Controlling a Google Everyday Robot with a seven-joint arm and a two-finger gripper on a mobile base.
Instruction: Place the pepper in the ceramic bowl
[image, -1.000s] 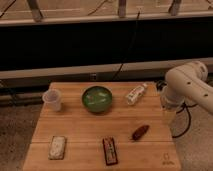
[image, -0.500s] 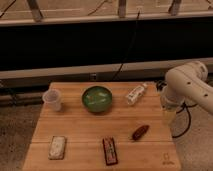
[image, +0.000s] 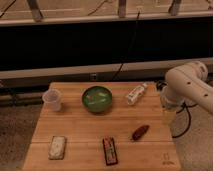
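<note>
Nearest the camera, a pale flat packet (image: 58, 147) and a dark red rectangular packet (image: 110, 150) are laid along the front edge of the wooden surface (image: 80, 125). Just behind the red packet, toward the right of the view, the pepper (image: 140, 132) is found. It is small, dark red-brown and tapered, and it lies flat at a slant, touched by nothing.

Beyond it, past the right edge of the surface, the gripper (image: 169, 113) is held high beneath the white arm (image: 187, 85). Whether it is apart or together cannot be told, but nothing is seen clamped in it.

Farther back, a translucent plastic cup (image: 52, 100), the green ceramic bowl (image: 97, 98) and a small white bottle (image: 136, 93) are set in a row. The bowl is well apart from the pepper.

Over the last second nothing has been shifted: the arm is kept in the same pose and the pepper in the same spot. The task is therefore judged not yet begun, with the reach to the pepper still to be made.
</note>
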